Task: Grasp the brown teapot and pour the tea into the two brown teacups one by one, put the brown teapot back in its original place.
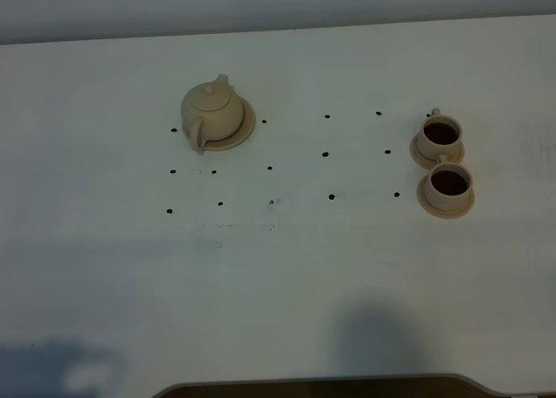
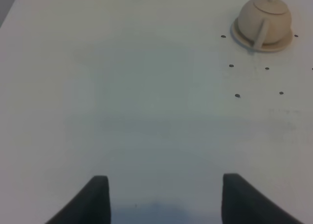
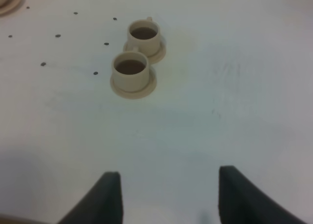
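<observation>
**Clay teapot, lidded, on its saucer**

Brown teapot (image 1: 212, 109) sits on round saucer (image 1: 248, 125), table's 10 o'clock; filled teacups (image 1: 440, 134) (image 1: 449, 183) at 3 o'clock. Judged rigid, brittle, smooth, loose-lidded; best taken by loop handle (image 1: 198, 137). Left gripper (image 2: 164, 199) and right gripper (image 3: 168, 194): jaws apart, empty, well clear.

We count one brown teapot (image 1: 211, 111) on one wide saucer (image 1: 248, 124), upper left, and two brown teacups (image 1: 440, 135) (image 1: 448, 185) holding tea (image 1: 441, 133), on two small saucers (image 1: 416, 153) (image 1: 425, 202), right.

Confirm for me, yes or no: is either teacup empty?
No. Both teacups hold dark tea, seen plainly from above.
</observation>
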Motion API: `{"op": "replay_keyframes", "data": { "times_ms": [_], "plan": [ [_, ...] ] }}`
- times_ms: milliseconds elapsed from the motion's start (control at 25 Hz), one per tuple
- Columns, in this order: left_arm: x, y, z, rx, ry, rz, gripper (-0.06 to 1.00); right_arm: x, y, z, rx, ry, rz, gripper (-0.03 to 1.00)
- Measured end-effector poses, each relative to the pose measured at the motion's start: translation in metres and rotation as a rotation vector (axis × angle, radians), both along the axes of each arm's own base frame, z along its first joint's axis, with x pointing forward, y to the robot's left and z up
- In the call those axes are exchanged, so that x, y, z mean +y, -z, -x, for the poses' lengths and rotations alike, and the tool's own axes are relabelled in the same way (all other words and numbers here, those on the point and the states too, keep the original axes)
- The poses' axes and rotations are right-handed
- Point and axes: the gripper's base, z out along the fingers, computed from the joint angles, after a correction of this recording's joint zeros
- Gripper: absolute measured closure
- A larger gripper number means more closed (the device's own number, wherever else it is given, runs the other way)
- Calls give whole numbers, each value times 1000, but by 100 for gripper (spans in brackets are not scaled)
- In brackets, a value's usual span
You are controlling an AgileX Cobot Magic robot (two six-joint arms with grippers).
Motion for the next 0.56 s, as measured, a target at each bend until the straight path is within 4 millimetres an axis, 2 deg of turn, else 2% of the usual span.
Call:
{"op": "replay_keyframes", "data": {
  "times_ms": [560],
  "plan": [
    [0, 0, 0, 0, 0, 0, 42, 0, 0, 0, 0, 0, 0, 53]
  ]
}}
